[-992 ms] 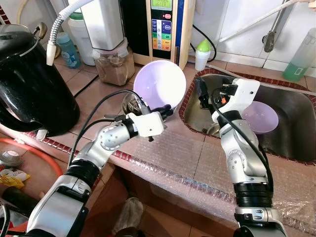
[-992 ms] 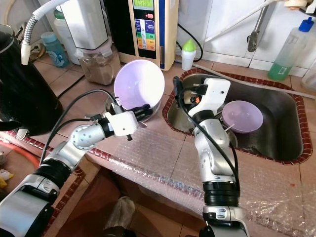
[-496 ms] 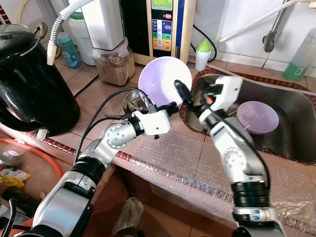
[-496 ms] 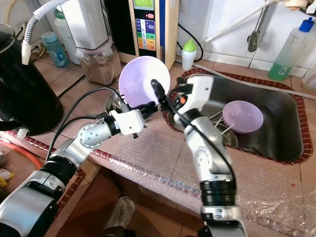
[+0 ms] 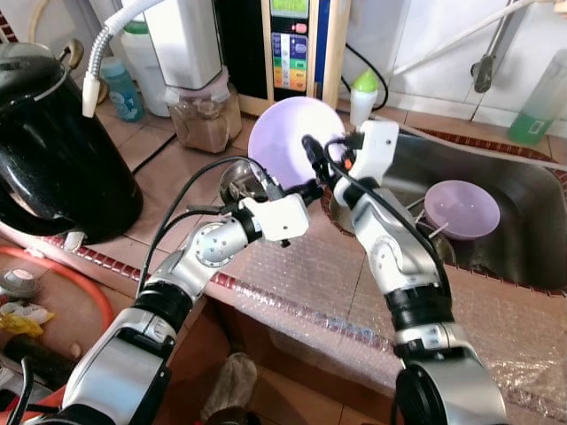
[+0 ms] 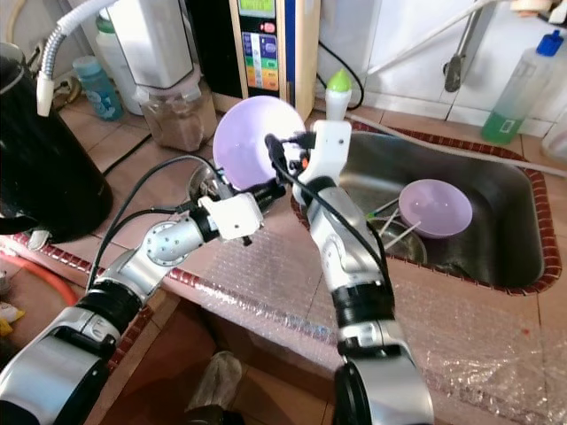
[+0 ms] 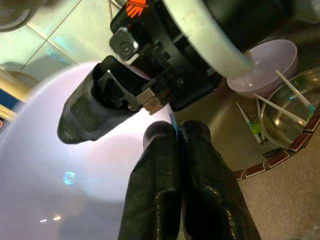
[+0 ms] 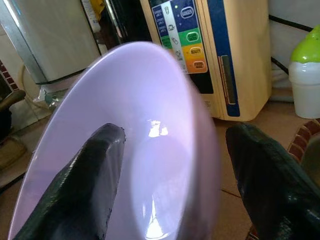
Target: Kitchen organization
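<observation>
While the left gripper [image 5: 306, 188] pinches the bowl [image 5: 288, 137] rim, the right gripper [image 5: 314, 150] straddles it, fingers wide; a handover seems next, needing closure.

Appliance panel [image 8: 187, 37]: I am reading "BEAUTY" on the yellow button; the other button captions are showing as blurred.
Appliance display [image 5: 291, 5]: green lit screen, whose figures I am finding too small to read.
</observation>
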`<state>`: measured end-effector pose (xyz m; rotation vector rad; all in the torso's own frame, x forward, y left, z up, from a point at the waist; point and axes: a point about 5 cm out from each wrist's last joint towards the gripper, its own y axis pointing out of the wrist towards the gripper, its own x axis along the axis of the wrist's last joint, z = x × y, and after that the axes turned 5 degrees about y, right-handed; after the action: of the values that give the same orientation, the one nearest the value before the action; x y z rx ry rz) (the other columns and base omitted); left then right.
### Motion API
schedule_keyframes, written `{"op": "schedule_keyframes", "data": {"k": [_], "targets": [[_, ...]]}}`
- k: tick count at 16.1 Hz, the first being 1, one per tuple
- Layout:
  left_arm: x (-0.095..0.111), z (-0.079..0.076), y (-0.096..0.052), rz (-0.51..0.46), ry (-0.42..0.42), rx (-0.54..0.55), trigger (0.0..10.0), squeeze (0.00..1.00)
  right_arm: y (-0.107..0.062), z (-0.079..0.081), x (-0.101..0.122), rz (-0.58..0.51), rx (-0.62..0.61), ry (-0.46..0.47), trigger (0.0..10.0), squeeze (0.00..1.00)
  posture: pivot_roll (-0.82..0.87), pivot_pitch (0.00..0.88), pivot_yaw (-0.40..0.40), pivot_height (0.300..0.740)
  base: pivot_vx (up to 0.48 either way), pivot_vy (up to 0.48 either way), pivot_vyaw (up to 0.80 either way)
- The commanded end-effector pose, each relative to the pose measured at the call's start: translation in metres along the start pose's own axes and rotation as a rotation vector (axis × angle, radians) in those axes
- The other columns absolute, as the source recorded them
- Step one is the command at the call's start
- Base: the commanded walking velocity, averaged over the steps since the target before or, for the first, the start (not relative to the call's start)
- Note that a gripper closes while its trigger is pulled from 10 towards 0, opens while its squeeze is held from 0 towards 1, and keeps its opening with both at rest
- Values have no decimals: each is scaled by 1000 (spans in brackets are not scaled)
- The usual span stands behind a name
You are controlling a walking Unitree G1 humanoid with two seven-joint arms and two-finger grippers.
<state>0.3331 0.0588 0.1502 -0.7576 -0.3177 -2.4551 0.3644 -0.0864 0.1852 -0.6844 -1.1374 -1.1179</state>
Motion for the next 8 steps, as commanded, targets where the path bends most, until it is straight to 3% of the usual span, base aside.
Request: {"op": "schedule_keyframes", "data": {"k": [1, 6, 8], "targets": [[3, -8, 2, -10, 20, -57, 0, 0, 9, 10, 11, -29, 22, 12, 0, 0, -47, 0, 56, 740, 0, 0, 0], [2, -9, 1, -7, 39, -64, 0, 0, 9, -8, 9, 71, -126, 132, 0, 0, -56, 0, 63, 740, 0, 0, 0], [2, -8, 2, -11, 39, -66, 0, 0, 5, -13, 7, 81, -143, 124, 0, 0, -59, 0, 66, 740, 0, 0, 0]]}}
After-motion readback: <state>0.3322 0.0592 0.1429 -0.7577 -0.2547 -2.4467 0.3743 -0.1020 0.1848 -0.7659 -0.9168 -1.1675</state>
